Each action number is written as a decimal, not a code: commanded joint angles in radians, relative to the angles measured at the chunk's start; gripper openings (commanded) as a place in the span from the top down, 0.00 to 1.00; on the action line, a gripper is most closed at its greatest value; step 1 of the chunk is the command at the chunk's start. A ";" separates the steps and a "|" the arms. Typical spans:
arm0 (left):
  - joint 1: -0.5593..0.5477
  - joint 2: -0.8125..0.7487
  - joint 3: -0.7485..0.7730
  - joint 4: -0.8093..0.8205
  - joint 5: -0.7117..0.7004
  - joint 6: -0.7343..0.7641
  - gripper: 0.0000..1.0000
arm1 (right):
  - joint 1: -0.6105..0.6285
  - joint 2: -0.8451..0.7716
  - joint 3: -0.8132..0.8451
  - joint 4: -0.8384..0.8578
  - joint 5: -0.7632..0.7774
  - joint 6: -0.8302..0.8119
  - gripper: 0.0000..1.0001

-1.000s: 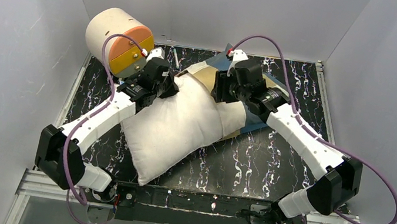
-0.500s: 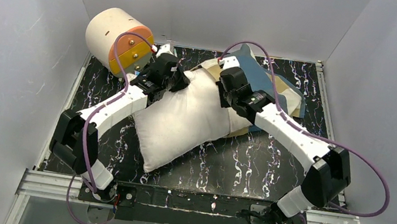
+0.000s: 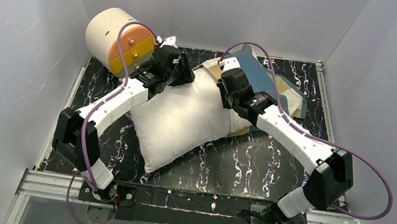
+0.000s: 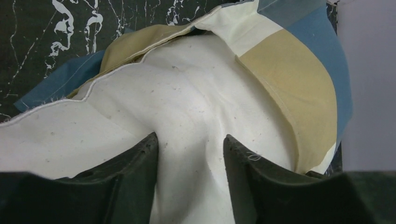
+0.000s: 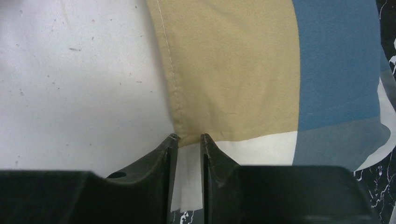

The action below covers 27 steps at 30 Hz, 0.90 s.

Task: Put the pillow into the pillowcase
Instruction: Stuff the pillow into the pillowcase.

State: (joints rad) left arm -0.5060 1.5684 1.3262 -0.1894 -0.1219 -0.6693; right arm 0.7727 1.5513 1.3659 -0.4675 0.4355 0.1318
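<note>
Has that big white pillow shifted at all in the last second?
Yes. The pillow has slid toward the back wall, its near corner now farther from the metal rail at the front edge.

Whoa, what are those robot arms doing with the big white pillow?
They're stuffing the pillow into the pillowcase. Only its far end is inside; most lies bare on the table. The left tool presses open jaws into the pillow, and the right tool sits nearly closed at the pillowcase's open edge.
</note>
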 commanded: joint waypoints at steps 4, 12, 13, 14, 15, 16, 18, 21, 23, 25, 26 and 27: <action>-0.024 -0.185 -0.078 -0.091 0.039 0.016 0.32 | -0.002 -0.056 -0.040 0.004 0.017 -0.007 0.64; -0.132 -0.193 -0.113 -0.207 0.014 -0.026 0.24 | -0.001 -0.038 -0.087 0.037 0.031 -0.025 0.66; -0.150 -0.193 -0.117 -0.210 -0.005 -0.030 0.22 | -0.003 -0.033 -0.091 0.048 0.023 -0.031 0.74; -0.171 -0.191 -0.126 -0.210 -0.024 -0.036 0.21 | -0.004 -0.025 -0.087 0.050 0.013 -0.033 0.83; -0.188 -0.186 -0.136 -0.204 -0.039 -0.045 0.19 | -0.002 -0.018 -0.077 0.047 -0.003 -0.034 0.92; -0.197 -0.175 -0.146 -0.188 -0.042 -0.050 0.18 | -0.004 -0.013 -0.064 0.039 -0.025 -0.032 0.99; -0.205 -0.132 -0.164 -0.149 -0.038 -0.059 0.16 | -0.003 -0.016 -0.036 0.027 -0.075 -0.024 0.99; -0.205 -0.049 -0.180 -0.057 -0.035 -0.066 0.16 | -0.002 -0.040 -0.017 0.041 -0.185 -0.009 0.99; -0.205 0.005 -0.169 -0.005 -0.033 -0.062 0.22 | -0.003 -0.060 -0.022 0.062 -0.256 -0.001 0.99; -0.205 0.051 -0.129 0.016 -0.031 -0.057 0.45 | -0.002 -0.070 -0.020 0.077 -0.304 0.018 0.99; -0.206 0.065 -0.112 0.020 -0.026 -0.058 0.65 | -0.003 -0.074 -0.018 0.080 -0.330 0.027 0.99; -0.204 0.070 -0.098 0.025 -0.021 -0.067 0.82 | -0.003 -0.079 -0.011 0.086 -0.355 0.039 0.99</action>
State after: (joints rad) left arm -0.7082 1.5909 1.1786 -0.2226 -0.1478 -0.7250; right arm 0.7628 1.5242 1.3003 -0.4385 0.2592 0.1230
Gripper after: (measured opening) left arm 0.439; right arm 0.033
